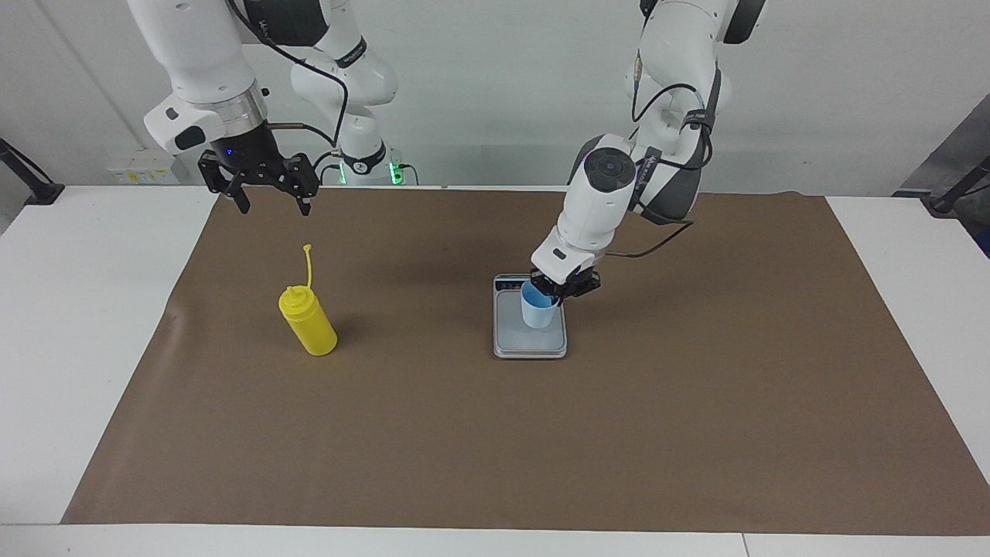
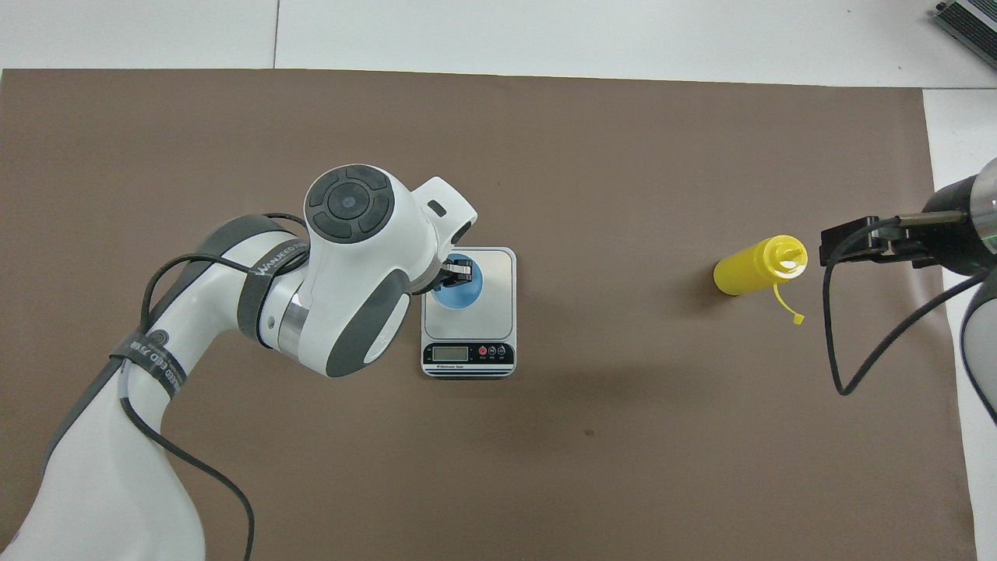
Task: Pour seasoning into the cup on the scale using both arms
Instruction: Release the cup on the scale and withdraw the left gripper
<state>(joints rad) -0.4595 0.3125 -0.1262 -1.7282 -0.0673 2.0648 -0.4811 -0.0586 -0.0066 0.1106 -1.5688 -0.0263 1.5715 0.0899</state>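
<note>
Brown matting (image 1: 696, 433) covered the table, where the left gripper (image 1: 558, 292), pinched shut on the rim of the cup (image 1: 537, 311) over the scale (image 1: 530, 338), could tip it on release, while the right gripper (image 1: 267, 189) waited open above the unobstructed seasoning (image 1: 308, 323).

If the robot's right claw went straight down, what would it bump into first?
Probably the yellow bottle, not the brown mat. The open right gripper hangs roughly above the bottle, though depth is hard to judge.
</note>
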